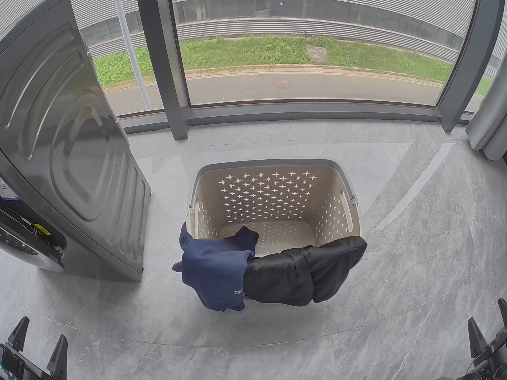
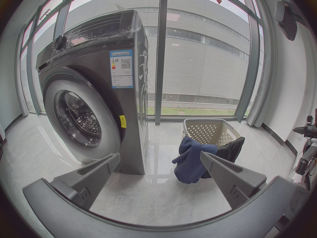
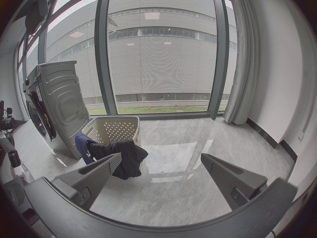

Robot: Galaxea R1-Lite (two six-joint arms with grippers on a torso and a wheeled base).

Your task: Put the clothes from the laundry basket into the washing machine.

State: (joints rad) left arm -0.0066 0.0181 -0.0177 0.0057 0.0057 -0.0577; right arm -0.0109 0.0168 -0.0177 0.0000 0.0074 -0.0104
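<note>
Nearest the robot, the left gripper (image 1: pixel 41 339) and the right gripper (image 1: pixel 488 323) are held low over the floor, well short of the clothes, each spread wide with nothing held or touched. The task is therefore judged to be at its opening step, with no pick-up made yet. Farther on, a blue garment (image 1: pixel 214 275) and a black garment (image 1: pixel 301 275) are draped side by side over the near rim of the laundry basket (image 1: pixel 274 163), whose inside looks otherwise bare. A reach forward and a pinch on hanging cloth are called for next, probably on the blue garment, which is closer to the washing machine (image 1: pixel 68 149) on the left. Its round door (image 2: pixel 77 118) stands ajar, so opening wider may be needed.
</note>
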